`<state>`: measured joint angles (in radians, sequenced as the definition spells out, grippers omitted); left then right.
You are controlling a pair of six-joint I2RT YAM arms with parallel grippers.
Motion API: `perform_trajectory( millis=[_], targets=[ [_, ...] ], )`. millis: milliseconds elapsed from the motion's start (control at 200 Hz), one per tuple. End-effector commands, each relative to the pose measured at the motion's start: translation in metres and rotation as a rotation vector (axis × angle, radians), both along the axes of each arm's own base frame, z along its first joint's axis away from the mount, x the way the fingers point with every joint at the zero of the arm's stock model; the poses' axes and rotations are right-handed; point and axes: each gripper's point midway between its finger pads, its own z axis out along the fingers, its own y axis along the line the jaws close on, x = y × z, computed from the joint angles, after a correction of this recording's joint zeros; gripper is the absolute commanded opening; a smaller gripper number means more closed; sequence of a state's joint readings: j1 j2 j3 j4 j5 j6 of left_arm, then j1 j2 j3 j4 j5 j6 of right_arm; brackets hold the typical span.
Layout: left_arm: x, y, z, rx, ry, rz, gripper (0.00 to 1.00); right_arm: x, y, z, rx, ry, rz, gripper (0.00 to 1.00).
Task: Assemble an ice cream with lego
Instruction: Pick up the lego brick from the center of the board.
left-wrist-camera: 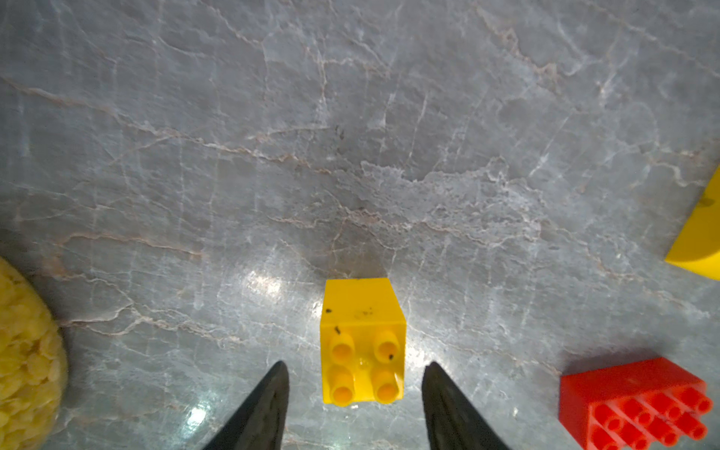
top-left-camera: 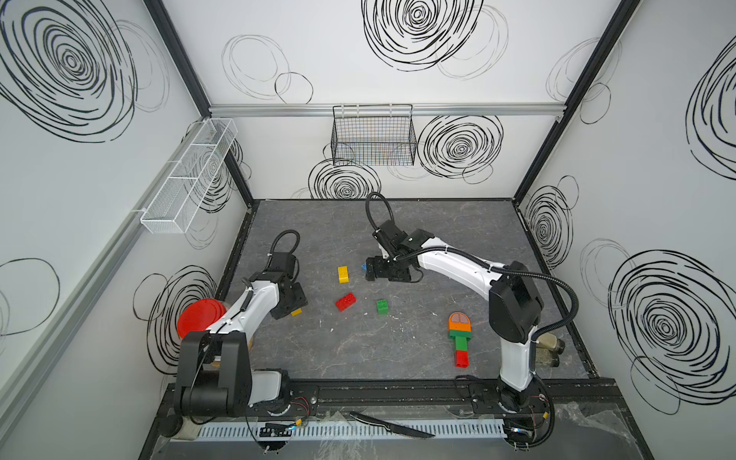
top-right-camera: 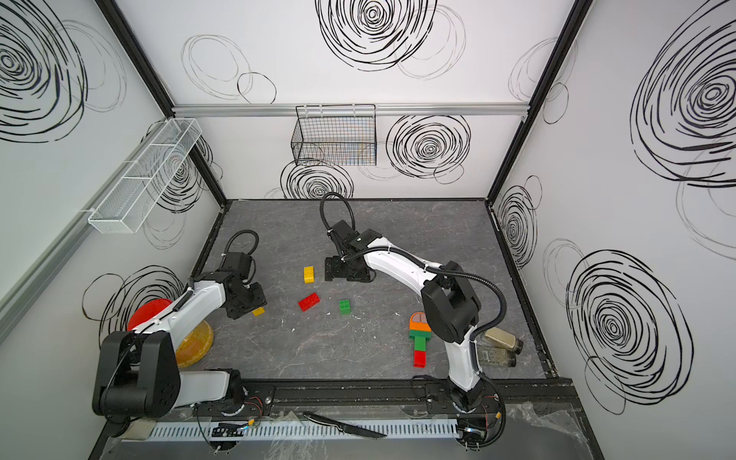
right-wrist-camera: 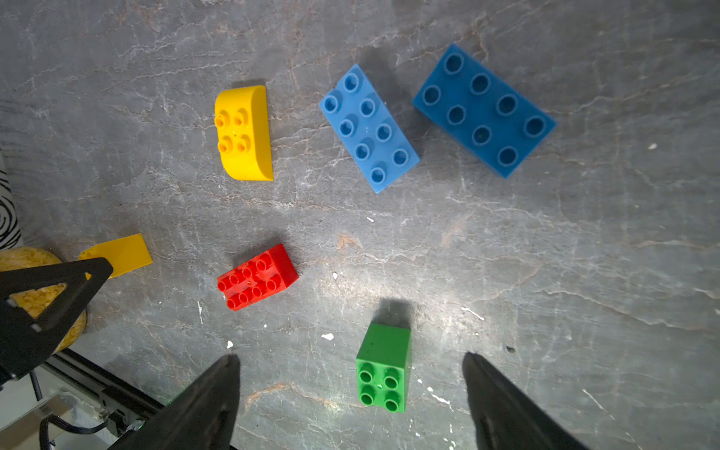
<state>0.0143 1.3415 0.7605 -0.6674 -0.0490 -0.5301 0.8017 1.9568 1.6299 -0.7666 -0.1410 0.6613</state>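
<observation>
A small yellow square lego brick (left-wrist-camera: 362,343) lies on the grey table between the fingers of my left gripper (left-wrist-camera: 355,364). The jaws are open, with a gap on each side of the brick. My right gripper (right-wrist-camera: 350,355) hangs wide open above a green square brick (right-wrist-camera: 383,368) and holds nothing. A red oblong brick (top-left-camera: 345,301), a yellow dome piece (top-left-camera: 343,274) and two blue oblong bricks (right-wrist-camera: 368,128) (right-wrist-camera: 483,111) lie loose mid-table. A joined stack with an orange dome on green and red bricks (top-left-camera: 460,338) lies flat at the front right.
A red-lidded jar (top-left-camera: 199,316) with yellow contents lies behind my left arm. Two spice jars (top-right-camera: 500,338) lie at the right edge by my right arm's base. A knife (top-left-camera: 390,426) rests on the front rail. Two wire baskets hang on the walls.
</observation>
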Motion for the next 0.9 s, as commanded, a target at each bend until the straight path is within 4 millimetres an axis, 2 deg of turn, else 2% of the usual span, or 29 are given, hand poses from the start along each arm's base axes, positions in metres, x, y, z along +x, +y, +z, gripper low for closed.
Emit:
perform_trajectory(
  millis=[0,375,896],
  targets=[
    [0.007,0.004,0.002,0.003,-0.018,0.004,0.57,0.001,-0.004,0.019,0.037,-0.026,-0.015,0.93],
    [0.009,0.005,-0.004,0.008,-0.007,0.003,0.52,-0.001,-0.009,0.021,0.05,-0.027,-0.024,0.94],
    [0.009,0.002,-0.01,-0.001,0.001,-0.005,0.39,-0.001,-0.022,0.025,0.076,-0.022,-0.05,0.97]
  ],
)
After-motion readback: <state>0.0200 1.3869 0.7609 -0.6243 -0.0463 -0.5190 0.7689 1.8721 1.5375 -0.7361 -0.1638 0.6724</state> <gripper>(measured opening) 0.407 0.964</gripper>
